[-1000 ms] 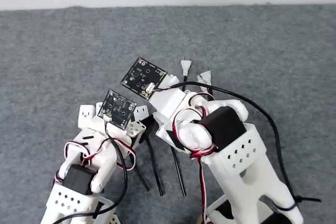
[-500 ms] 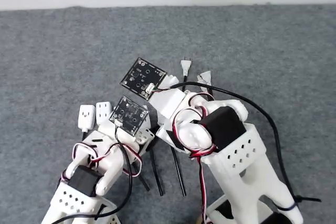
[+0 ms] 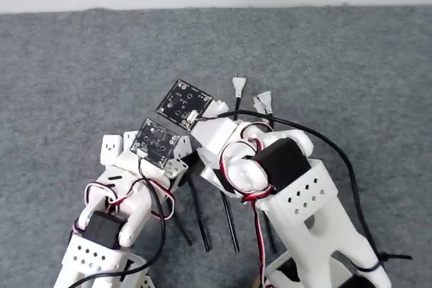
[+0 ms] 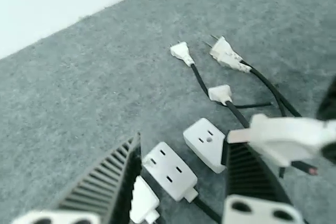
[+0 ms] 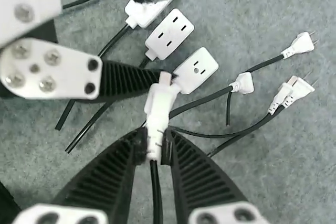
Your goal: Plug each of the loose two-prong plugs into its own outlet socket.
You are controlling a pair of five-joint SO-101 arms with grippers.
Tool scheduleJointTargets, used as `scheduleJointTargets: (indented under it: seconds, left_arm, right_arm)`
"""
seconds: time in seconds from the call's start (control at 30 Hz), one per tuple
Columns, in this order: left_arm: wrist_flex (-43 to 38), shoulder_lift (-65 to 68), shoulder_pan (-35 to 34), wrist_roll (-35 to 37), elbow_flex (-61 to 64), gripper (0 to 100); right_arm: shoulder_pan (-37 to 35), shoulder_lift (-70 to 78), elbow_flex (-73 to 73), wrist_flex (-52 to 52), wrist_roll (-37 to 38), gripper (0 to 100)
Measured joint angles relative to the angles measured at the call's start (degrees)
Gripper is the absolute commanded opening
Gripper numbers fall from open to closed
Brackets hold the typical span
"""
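Note:
My right gripper (image 5: 155, 135) is shut on a white two-prong plug (image 5: 157, 111) with a black cord. The plug's front end is by my left gripper's finger, well above a white outlet socket (image 5: 195, 69), and its prongs are hidden. A second socket (image 5: 169, 34) lies beside that one, face up. My left gripper (image 4: 182, 148) is open and well above the carpet, with nothing between its fingers. The held plug (image 4: 283, 135) reaches in from the side. Three loose plugs (image 4: 181, 52) (image 4: 226, 53) (image 4: 220, 94) lie farther out on the carpet.
Everything rests on grey carpet (image 3: 81, 65) that runs to a white wall. Black cords (image 3: 199, 220) trail between the two arm bases. The left arm (image 3: 111, 220) and right arm (image 3: 290, 173) stand close together, wrists almost touching. One small white connector (image 5: 142, 11) lies by the left gripper's far finger.
The left arm swung toward the right arm, then back to the left again. The right wrist has drawn slightly nearer with the plug still held.

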Motion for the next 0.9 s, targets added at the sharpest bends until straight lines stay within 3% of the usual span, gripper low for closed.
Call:
scheduleJointTargets:
  seconds: [0.57,0.9]
  left_arm:
    - [-3.69,-0.09,-5.63,0.26,-0.09,24]
    - [-7.74,-0.09,-15.47,8.70,-0.09,25]
  right_arm:
    - [0.97,0.00,1.32,-1.58,2.20,0.9]
    - [1.32,0.00,1.32,-2.90,4.57,0.9]
